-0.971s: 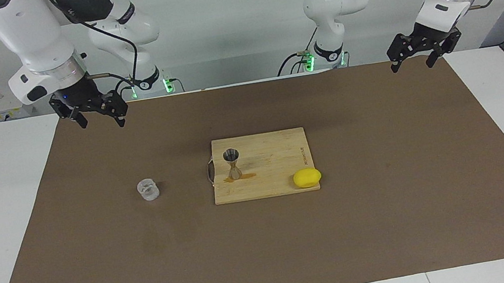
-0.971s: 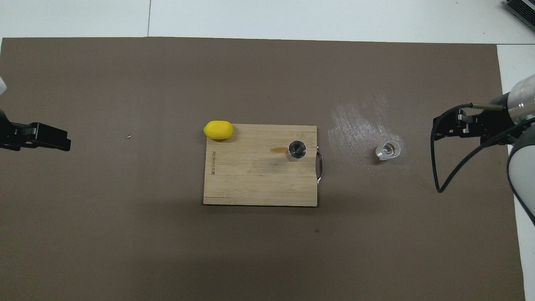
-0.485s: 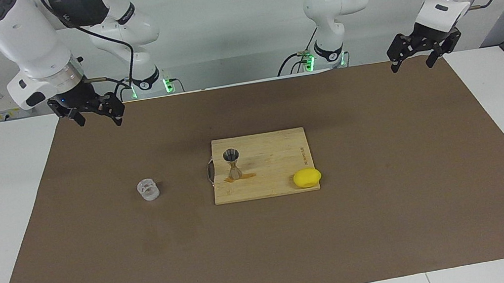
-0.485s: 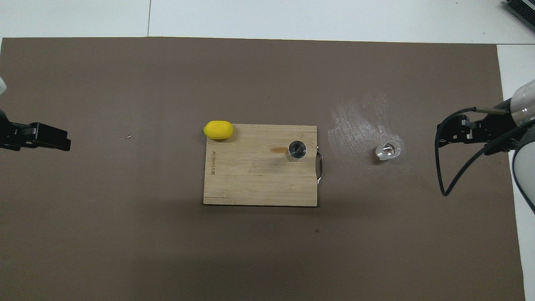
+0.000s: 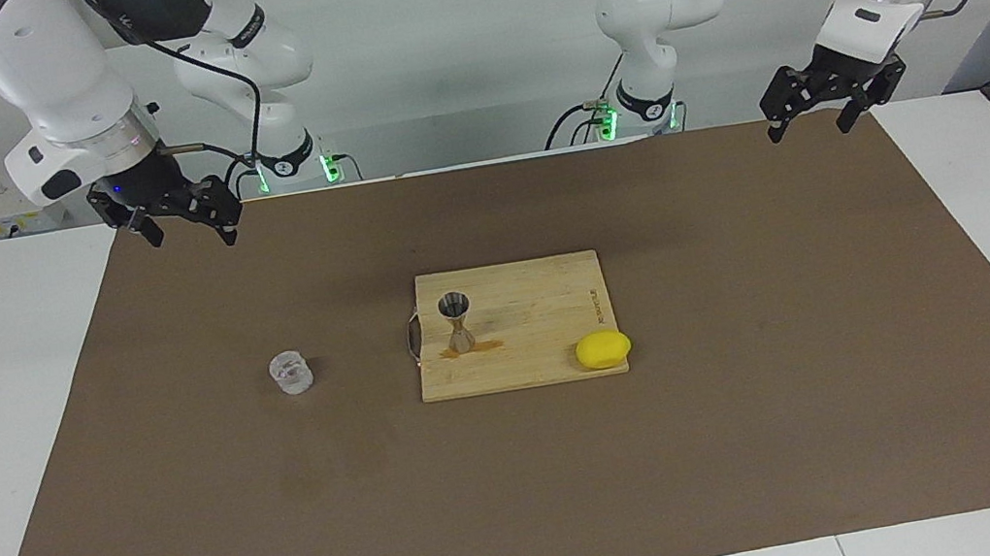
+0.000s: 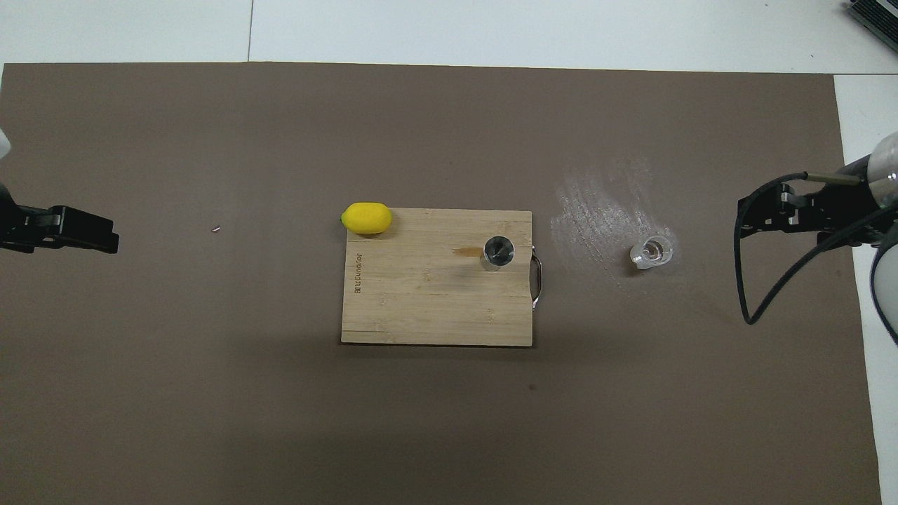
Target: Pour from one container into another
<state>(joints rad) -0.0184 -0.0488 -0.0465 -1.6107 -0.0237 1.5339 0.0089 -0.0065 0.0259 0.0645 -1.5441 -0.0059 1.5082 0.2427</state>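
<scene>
the glass tumbler (image 5: 291,372) stood on the mat at 3 o'clock of the jigger (image 5: 456,321) on the board (image 5: 549,309); both the right gripper (image 5: 177,218) and the left gripper (image 5: 822,100) hung spread and empty; the tumbler looked fragile and slippery, best taken around its faceted wall.

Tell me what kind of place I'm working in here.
Probably a robotics lab bench staged as a bar prep spot: a brown paper mat covers a white table, with a bamboo cutting board carrying a shiny steel hourglass jigger and a yellow lemon.
</scene>
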